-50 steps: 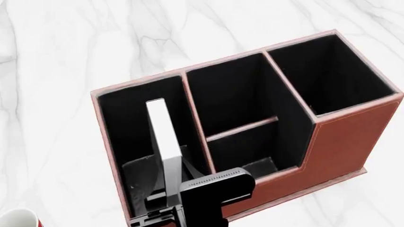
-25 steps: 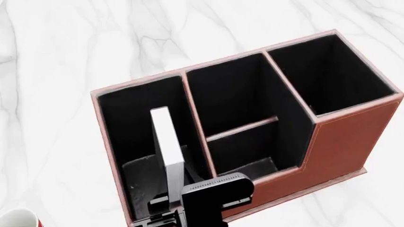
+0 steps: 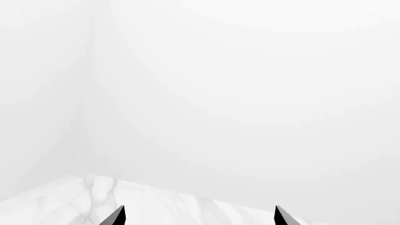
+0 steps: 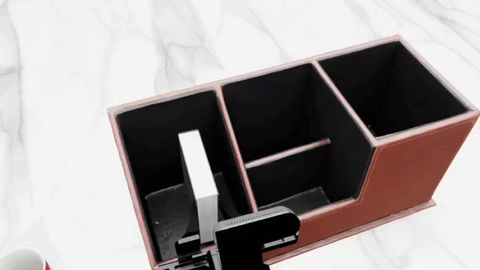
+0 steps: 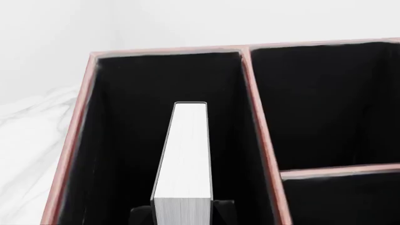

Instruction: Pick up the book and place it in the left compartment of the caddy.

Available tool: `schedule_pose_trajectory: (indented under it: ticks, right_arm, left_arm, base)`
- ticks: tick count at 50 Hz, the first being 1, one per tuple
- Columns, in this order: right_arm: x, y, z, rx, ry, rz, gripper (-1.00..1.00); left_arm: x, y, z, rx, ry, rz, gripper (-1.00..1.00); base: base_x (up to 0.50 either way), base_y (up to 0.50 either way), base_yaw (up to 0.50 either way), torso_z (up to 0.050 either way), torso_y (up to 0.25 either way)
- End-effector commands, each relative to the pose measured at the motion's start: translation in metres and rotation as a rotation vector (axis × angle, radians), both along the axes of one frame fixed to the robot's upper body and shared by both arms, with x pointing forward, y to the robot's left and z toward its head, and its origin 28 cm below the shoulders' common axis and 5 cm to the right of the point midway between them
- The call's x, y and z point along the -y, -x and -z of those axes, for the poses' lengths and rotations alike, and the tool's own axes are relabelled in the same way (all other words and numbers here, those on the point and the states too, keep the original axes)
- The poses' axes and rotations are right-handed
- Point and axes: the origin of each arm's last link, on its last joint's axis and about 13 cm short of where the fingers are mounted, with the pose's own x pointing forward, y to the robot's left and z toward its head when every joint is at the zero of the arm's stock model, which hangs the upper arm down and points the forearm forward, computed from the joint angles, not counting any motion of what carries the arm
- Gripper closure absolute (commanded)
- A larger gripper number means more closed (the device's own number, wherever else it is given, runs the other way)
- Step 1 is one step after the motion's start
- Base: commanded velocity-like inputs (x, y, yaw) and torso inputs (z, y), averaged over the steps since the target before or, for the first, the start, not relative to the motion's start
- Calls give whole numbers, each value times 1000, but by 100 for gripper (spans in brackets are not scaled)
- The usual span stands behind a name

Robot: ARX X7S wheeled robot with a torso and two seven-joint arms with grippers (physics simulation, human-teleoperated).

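Left wrist view: only the two dark tips of my left gripper show, set wide apart with nothing between them, over a corner of the white marble table; beyond it plain pale walls meet in a corner, lots of free room. Head view: the caddy sits angled on the marble, pink rims all round, stepped front wall facing me. My right gripper hangs at the near end of the left compartment, its black body over the front rim. The book stands on edge inside that compartment, white page edges up, running lengthwise from my fingers toward the far wall, with dark gaps on both sides to the outer wall and the pink divider. I can't see whether it touches the floor. Two small middle cells and the tall end cell show only black lining. A sliver of red-and-white mug sits at the near left corner, well apart from the caddy. Right wrist view: book centered in the long cell, black cover edges thin along the white pages, clear room each side and a gap to the far wall. My dark fingers flank the book's near end, closed against both covers, holding it.
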Motion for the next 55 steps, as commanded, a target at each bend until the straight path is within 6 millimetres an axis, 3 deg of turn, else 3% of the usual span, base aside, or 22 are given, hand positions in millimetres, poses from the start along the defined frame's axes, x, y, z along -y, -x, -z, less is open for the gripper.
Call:
schedule_pose_trajectory:
  ticks: [1,10,11,41,55]
  right_arm:
    - [-3,-3,-8,64,20,-13,100]
    - [-3,-3,-7,53,17,-18,100]
    - [-3,-4,-6,53,17,-19,-100]
    - [-4,0,-9,66,12,-25,-100]
    - [-5,7,-41,144,8,-35,-100]
  left_arm:
    - [0,0,1,1,-1,0,-100]
    - [0,-1,1,1,0,-1,-100]
    - [0,-1,0,1,0,-1,-100]
    - [0,0,-1,1,0,1,-100]
    - [1,1,-1,3,-1,3,-100]
  base:
    - [0,0,0,0,0]
    - [0,0,0,0,2]
    - [0,0,0,0,0]
    - [0,0,0,0,0]
    - [0,0,0,0,0]
